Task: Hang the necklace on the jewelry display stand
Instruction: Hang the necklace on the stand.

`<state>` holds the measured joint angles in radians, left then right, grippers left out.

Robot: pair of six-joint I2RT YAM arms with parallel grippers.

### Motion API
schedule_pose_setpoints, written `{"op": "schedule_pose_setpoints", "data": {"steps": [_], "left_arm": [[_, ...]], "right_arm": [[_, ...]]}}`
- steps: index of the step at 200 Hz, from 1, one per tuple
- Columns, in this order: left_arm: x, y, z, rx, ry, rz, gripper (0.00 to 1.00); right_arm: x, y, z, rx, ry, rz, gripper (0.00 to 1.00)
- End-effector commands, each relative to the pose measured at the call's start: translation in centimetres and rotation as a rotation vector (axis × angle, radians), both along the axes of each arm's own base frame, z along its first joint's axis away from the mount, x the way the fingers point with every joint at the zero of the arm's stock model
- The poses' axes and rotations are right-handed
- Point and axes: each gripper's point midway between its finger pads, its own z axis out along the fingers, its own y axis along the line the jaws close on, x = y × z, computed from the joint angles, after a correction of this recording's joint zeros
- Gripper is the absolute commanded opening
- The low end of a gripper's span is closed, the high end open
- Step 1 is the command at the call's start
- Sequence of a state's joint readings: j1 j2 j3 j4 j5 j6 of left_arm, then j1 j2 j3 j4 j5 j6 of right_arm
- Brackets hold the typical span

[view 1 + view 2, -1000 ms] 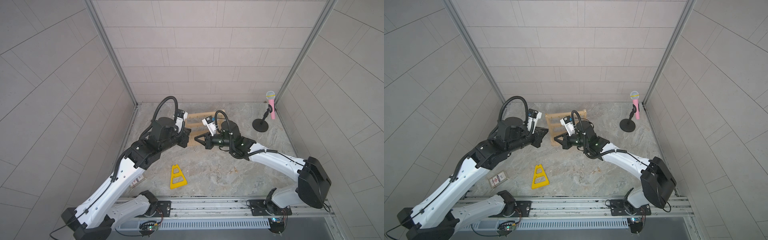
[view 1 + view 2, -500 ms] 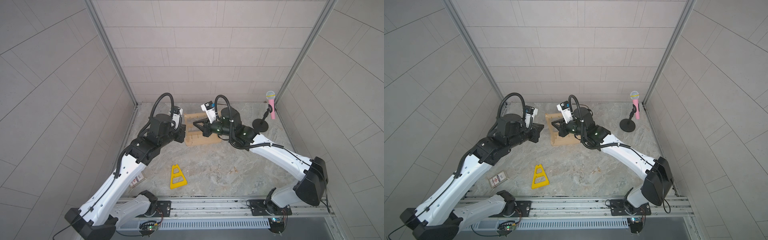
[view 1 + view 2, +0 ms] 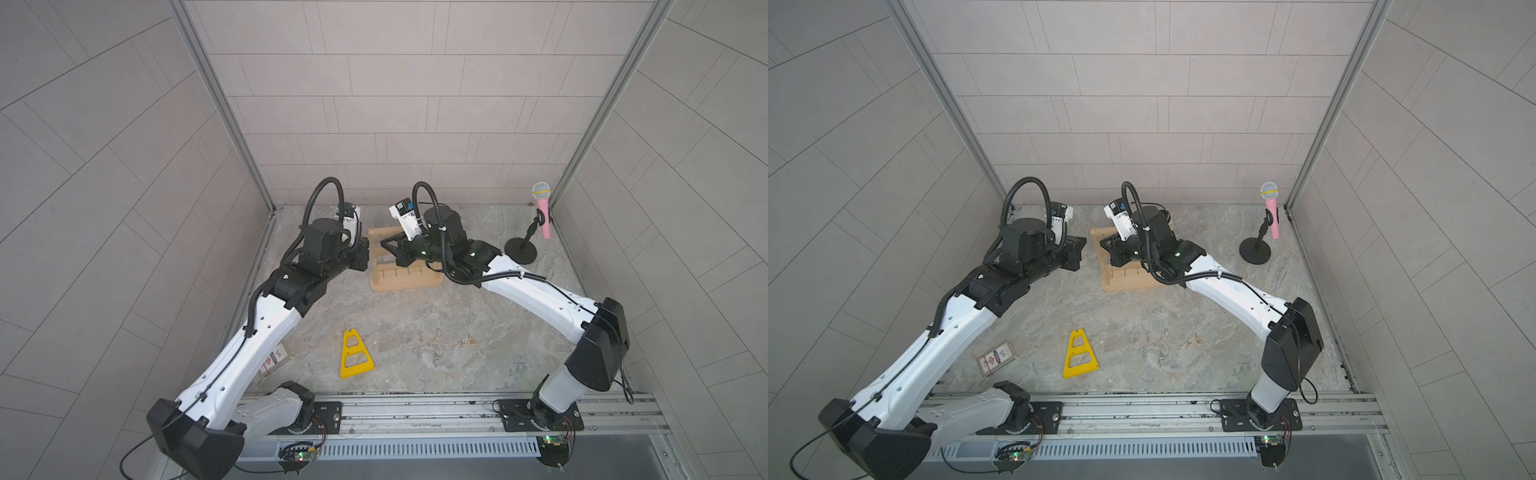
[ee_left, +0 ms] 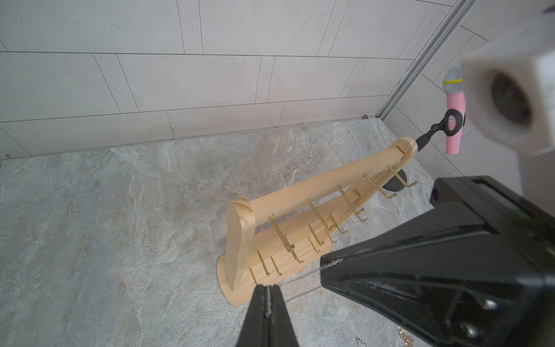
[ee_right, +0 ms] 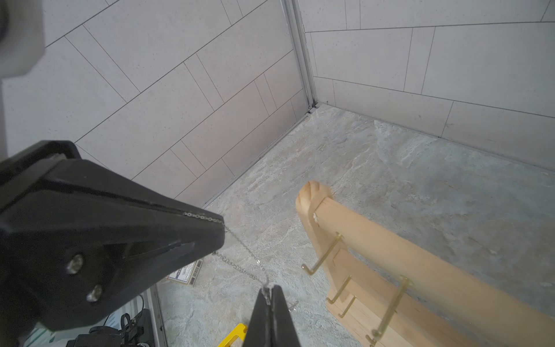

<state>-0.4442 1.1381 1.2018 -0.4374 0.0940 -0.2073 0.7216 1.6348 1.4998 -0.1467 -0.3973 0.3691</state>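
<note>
The necklace (image 4: 300,278) is a thin silver chain stretched taut between both grippers, also visible as the chain (image 5: 240,243) in the right wrist view. My left gripper (image 4: 267,288) is shut on one end of it. My right gripper (image 5: 268,290) is shut on the other. The jewelry display stand (image 3: 405,282), pale wood with brass hooks, stands upright at the back centre. Both grippers hover at its left end: left gripper (image 3: 367,258), right gripper (image 3: 383,243) above the stand's bars. The brass hooks (image 4: 318,216) lie just beyond the chain. The chain is too fine to make out in both top views.
A flat yellow triangular frame (image 3: 355,353) lies at the front centre. A pink microphone (image 3: 543,212) on a black round-based stand is at the back right. A card (image 3: 996,357) lies at the front left, by the left arm. Loose jewellery (image 3: 432,347) lies front right.
Both grippers have carried the chain toward the back wall, up to the stand's left end. The right arm has swung back over the stand, uncovering its base.
</note>
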Motion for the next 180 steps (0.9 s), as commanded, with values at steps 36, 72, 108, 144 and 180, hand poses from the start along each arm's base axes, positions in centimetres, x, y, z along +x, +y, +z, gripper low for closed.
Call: {"op": "schedule_pose_setpoints", "data": {"steps": [36,72,108,144,180], "left_arm": [[1.4,-0.3,0.1,-0.028,-0.022,-0.006,0.00],[2.3,-0.3,0.1,-0.033,-0.022,0.002,0.00],[2.7,-0.4,0.1,-0.037,-0.019,-0.002,0.00],[2.9,-0.6,-0.6,-0.032,-0.001,-0.005,0.00],[2.8,-0.7,-2.0,-0.035,0.039,-0.008,0.00]], "right_arm": [[1.4,-0.5,0.5,-0.014,-0.028,-0.030,0.01],[2.3,-0.4,0.1,-0.017,-0.018,-0.039,0.02],[2.8,-0.3,-0.4,-0.024,-0.012,-0.045,0.02],[3.3,-0.4,-0.9,-0.032,-0.010,-0.056,0.02],[3.3,-0.7,-1.3,-0.051,-0.009,-0.064,0.02]]}}
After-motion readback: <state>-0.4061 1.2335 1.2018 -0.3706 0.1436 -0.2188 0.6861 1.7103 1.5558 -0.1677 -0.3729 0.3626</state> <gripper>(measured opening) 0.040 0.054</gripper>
